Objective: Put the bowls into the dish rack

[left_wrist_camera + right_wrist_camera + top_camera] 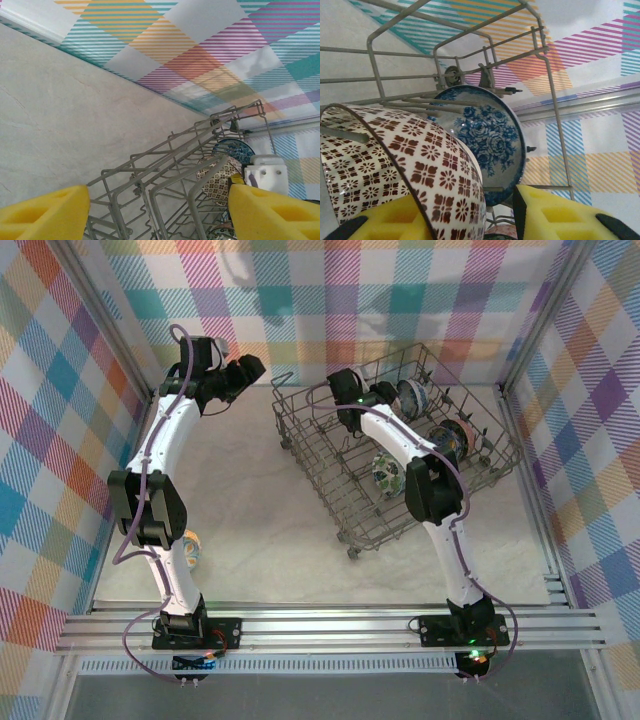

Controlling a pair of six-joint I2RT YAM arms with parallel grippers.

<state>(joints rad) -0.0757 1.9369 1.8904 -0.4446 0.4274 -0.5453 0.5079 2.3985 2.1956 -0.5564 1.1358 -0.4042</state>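
Brown bowl is stood on edge in the rack by the blue bowl, rim between the pads of the right gripper, grip can't be told; it could get knocked off the tines if clipped on pull-out; left gripper is held wide, empty.

Plaid walls, pale tabletop

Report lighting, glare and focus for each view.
Top external: even, diffuse light, faint shadow under the dish rack. Left wrist: flat light, its wires sharp, no glare. Right wrist: small glints on the blue floral bowl; the close brown-patterned bowl is sharp.
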